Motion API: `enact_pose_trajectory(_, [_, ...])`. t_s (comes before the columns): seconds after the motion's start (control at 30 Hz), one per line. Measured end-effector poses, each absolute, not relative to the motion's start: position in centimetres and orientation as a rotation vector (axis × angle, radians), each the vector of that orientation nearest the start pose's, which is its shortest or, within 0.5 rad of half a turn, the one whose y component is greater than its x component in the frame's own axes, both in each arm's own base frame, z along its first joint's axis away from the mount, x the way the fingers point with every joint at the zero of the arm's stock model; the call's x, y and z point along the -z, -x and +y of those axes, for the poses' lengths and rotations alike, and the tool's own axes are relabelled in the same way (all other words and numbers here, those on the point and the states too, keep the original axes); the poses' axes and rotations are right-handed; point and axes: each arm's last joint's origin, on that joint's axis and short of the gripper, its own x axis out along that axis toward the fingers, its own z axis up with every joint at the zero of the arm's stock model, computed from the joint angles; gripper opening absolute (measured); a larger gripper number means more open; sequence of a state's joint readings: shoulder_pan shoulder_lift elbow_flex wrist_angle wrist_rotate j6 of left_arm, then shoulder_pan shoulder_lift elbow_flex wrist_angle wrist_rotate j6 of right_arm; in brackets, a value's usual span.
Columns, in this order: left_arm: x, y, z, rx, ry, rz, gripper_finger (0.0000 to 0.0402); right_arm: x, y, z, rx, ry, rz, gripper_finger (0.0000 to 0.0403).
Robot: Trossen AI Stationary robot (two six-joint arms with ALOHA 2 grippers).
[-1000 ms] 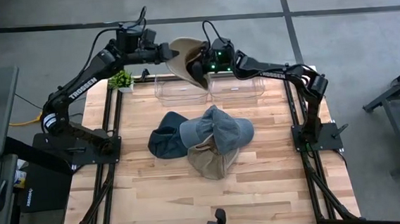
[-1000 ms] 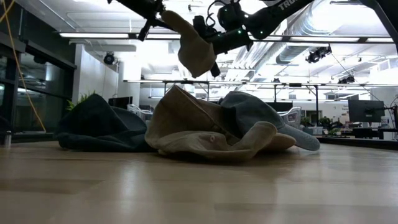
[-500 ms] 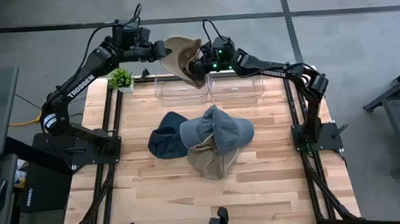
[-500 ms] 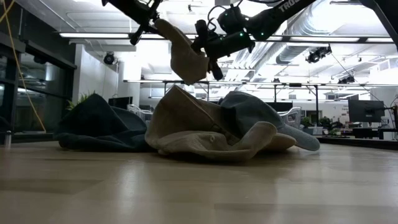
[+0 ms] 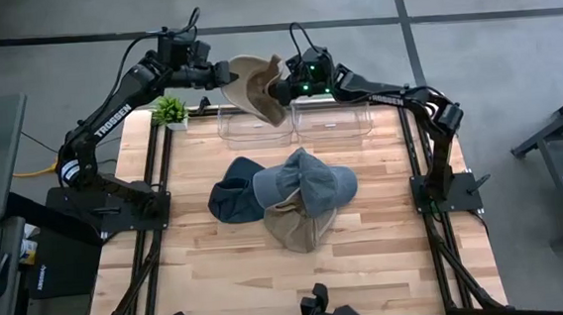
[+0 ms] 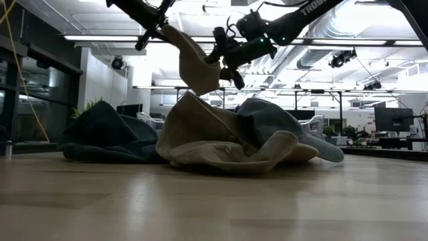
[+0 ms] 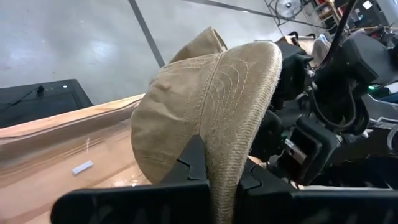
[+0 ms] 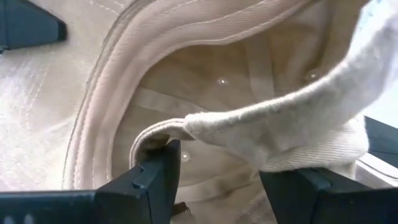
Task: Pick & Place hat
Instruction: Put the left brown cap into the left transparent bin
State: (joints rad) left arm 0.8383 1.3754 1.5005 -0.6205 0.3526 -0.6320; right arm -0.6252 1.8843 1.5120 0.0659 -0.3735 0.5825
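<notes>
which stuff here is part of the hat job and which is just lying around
In the job:
tan hat, held in the air between both arms
left gripper, shut on its brim
right gripper, at its crown
clear bins below

Lying about:
pile of hats mid-table
small plant
</notes>
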Motion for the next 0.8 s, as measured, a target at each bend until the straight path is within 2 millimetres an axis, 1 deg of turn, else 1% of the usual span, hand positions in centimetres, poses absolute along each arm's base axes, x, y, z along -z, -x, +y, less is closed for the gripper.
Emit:
enact_pose_trajectory(0.1, [-40.7, -20.0, 20.7, -0.603, 0.890, 0.253, 0.0000, -29.3, -36.3, -25.1, 0.323, -0.741, 0.189, 0.0190])
enact_pose_trajectory(0.2, [-40.7, -20.0, 20.7, -0.602, 0.885, 0.256, 0.0000, -29.3, -36.3, -25.1, 0.316, -0.750, 0.192, 0.0161])
enact_pose_trajectory(0.3, [-40.7, -20.0, 20.7, -0.605, 0.884, 0.257, 0.0000, -29.3, -36.4, -25.0, 0.297, -0.765, 0.194, 0.0114])
enact_pose_trajectory(0.47, [-40.6, -19.4, 21.1, -0.635, 0.894, 0.263, 0.0000, -29.2, -36.4, -25.0, 0.291, -0.776, 0.201, 0.0020])
enact_pose_trajectory(0.5, [-40.5, -19.3, 21.2, -0.636, 0.896, 0.268, 0.0000, -29.2, -36.4, -25.0, 0.286, -0.776, 0.204, 0.0010])
enact_pose_trajectory(0.67, [-40.3, -18.6, 21.6, -0.655, 0.903, 0.285, 0.0000, -29.0, -36.2, -24.9, 0.292, -0.799, 0.232, 0.0006])
enact_pose_trajectory(0.8, [-40.3, -18.5, 21.7, -0.656, 0.897, 0.285, 0.0000, -28.8, -35.8, -24.8, 0.341, -0.809, 0.276, 0.0003])
